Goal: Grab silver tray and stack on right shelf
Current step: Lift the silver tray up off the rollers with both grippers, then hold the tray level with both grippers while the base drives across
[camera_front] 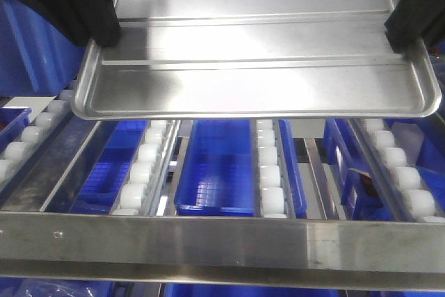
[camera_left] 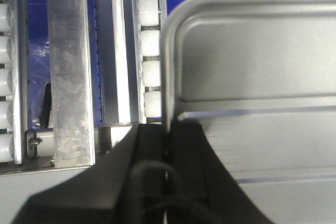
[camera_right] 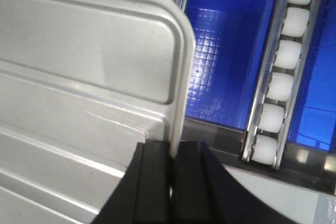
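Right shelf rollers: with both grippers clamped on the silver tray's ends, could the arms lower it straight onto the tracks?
Probably yes. The silver tray hangs above the right shelf, whose white rollers look bare beneath it; the blue bins sit lower.

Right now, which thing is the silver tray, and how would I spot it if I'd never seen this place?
Find the steel rack with rows of white rollers and blue bins below. Held above it, pinched at both short ends by the left gripper and right gripper, is the silver tray. It alone is shiny, shallow, with two lengthwise ridges.
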Available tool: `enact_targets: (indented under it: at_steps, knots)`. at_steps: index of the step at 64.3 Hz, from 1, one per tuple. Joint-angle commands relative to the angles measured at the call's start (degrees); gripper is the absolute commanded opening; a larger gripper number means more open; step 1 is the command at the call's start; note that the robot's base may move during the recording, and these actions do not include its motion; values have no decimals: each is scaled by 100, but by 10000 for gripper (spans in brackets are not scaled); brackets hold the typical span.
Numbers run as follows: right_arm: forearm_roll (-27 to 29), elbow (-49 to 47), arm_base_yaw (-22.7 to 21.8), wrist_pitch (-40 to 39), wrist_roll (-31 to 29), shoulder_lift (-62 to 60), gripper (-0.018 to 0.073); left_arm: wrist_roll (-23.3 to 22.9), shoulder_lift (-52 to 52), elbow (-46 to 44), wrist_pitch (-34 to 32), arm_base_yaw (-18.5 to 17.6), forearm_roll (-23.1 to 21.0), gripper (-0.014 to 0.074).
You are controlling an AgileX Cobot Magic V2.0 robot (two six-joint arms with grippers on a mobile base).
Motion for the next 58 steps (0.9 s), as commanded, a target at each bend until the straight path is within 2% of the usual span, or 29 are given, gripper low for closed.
enact_targets:
  at_steps: [1, 58]
  knots:
    - [-155, -190, 18, -276, -106, -150, 57, 98, -203, -132, 23, -46, 242, -92]
    - [-155, -190, 19, -268, -106, -150, 57, 98, -203, -132, 23, -46, 242, -92]
